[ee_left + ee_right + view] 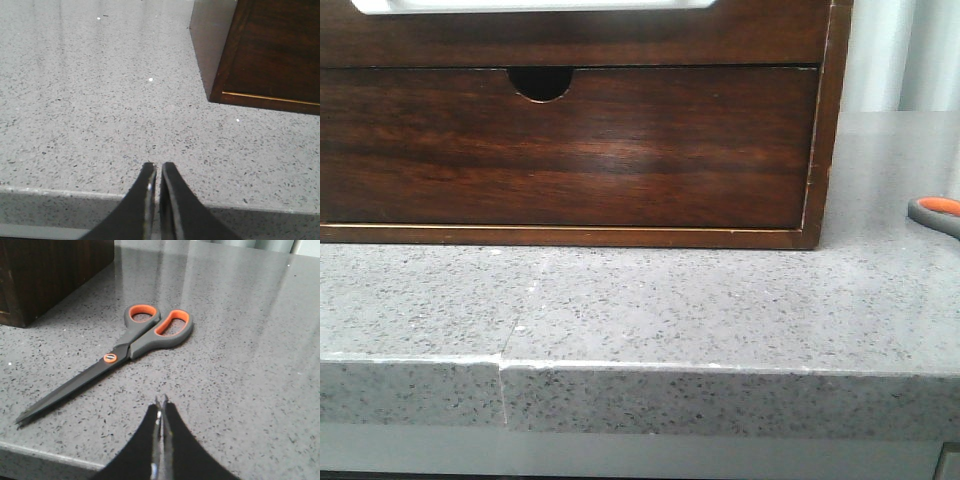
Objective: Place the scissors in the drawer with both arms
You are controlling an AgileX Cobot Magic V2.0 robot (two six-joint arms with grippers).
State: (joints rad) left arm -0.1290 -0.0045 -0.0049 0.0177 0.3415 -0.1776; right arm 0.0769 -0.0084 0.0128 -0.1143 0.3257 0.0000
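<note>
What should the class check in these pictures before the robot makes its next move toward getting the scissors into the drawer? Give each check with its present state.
1. Scissors lying flat on the counter, free of any hand: ok.
2. Scissor blades closed: ok.
3. Right hand open enough to take the scissors: not ok, its fingers are shut.
4. Left hand ready to pull the drawer: not ok, shut and over bare counter beside the chest.
5. Drawer open to receive the scissors: not ok, it is shut in the front view.
6. Counter around the scissors free of clutter: ok in the right wrist view.
</note>
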